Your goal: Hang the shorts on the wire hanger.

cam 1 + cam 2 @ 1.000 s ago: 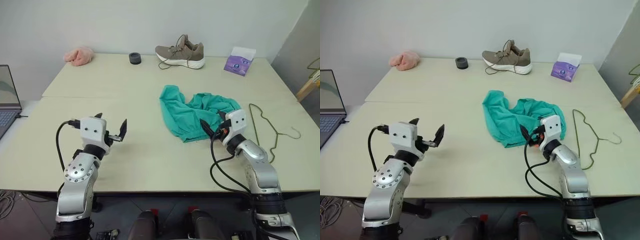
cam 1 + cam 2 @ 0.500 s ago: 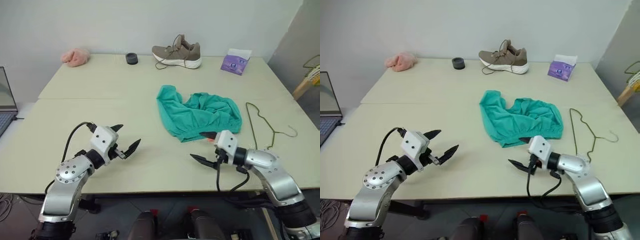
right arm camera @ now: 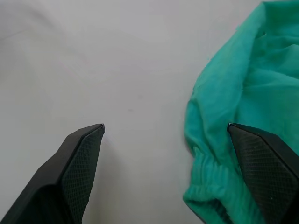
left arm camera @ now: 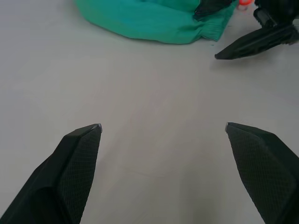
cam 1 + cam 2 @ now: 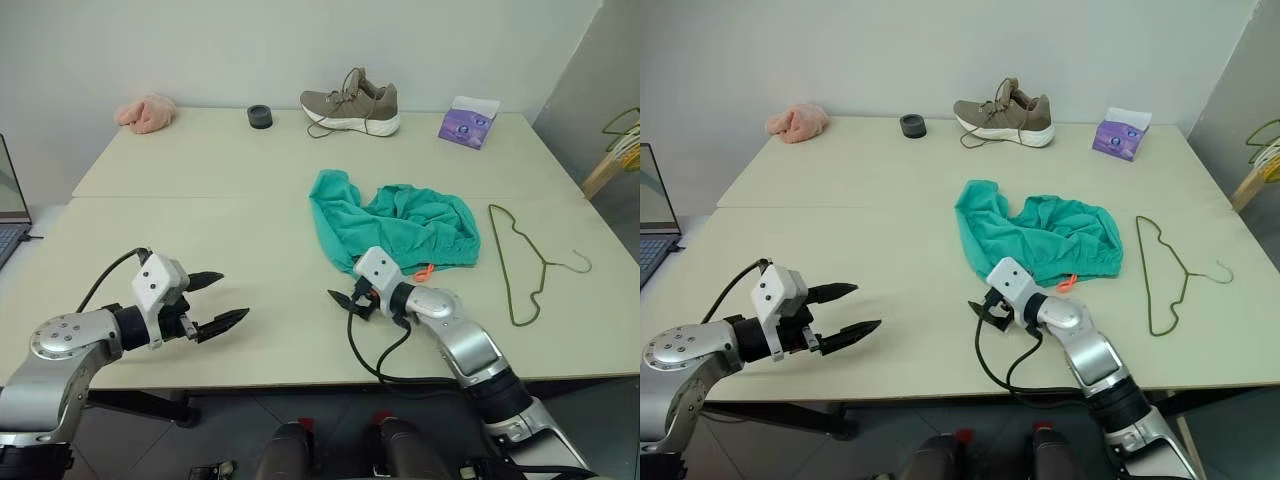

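Nearest the robot, the left gripper point(image 5: 222, 300) is held over bare worktop point(image 5: 270, 230) with its fingers spread and nothing between them. Further in, the right gripper point(image 5: 346, 296) is poised at the near edge of the shorts point(image 5: 400, 226), its fingers likewise released and gripping nothing. The shorts are left crumpled on the worktop, not yet lifted. Just to their right, apart from them, the wire hanger point(image 5: 527, 264) lies flat. No part of the hanging is judged done; both garment and hanger remain to be picked up.

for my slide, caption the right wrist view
Open right gripper beside crumpled teal-green fabric shorts on the pale table.
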